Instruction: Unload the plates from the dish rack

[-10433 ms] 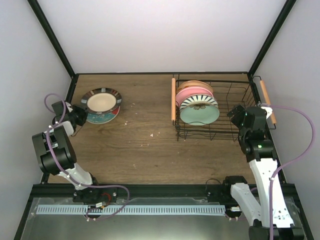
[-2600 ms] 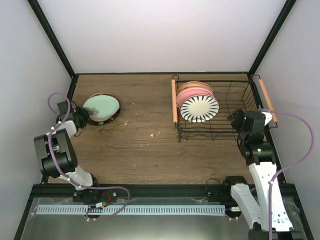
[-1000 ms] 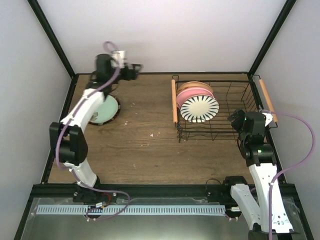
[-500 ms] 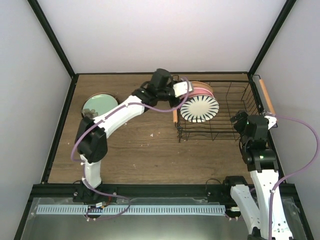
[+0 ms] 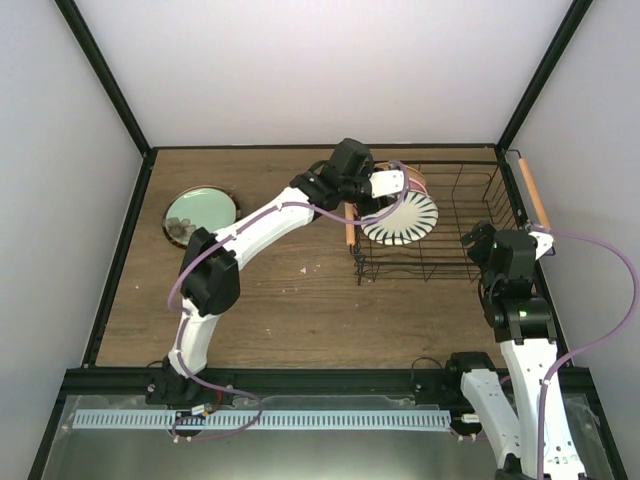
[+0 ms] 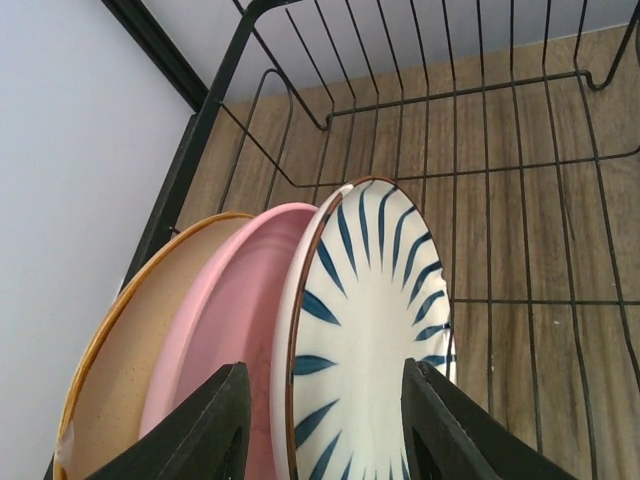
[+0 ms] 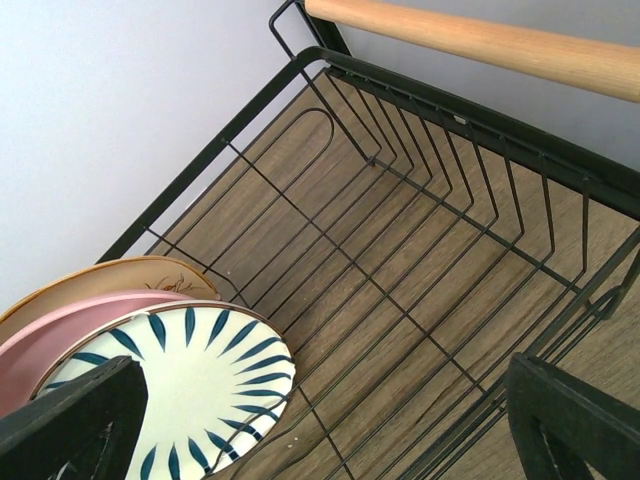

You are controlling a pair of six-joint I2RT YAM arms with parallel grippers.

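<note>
The black wire dish rack (image 5: 470,215) stands at the back right. Three plates lean upright at its left end: white with dark stripes (image 6: 370,330), pink (image 6: 230,320) and tan (image 6: 130,370). My left gripper (image 5: 400,186) reaches in from above. It is open, with its fingers (image 6: 205,430) on either side of the striped plate's top rim and a gap on each side. My right gripper (image 7: 325,400) is open and empty at the rack's right side, looking in at the striped plate (image 7: 190,380). A mint green plate (image 5: 200,212) lies on another plate at the table's far left.
The rack's right wooden handle (image 5: 533,195) runs just beyond my right gripper (image 5: 480,240). Black frame posts (image 5: 105,80) and pale walls close in the table on three sides. A few crumbs (image 5: 305,268) lie mid-table. The rack's right half (image 7: 420,250) holds nothing.
My left arm swung from the back left corner across to the rack, and its jaws opened over the striped plate. The right arm stayed almost still.
</note>
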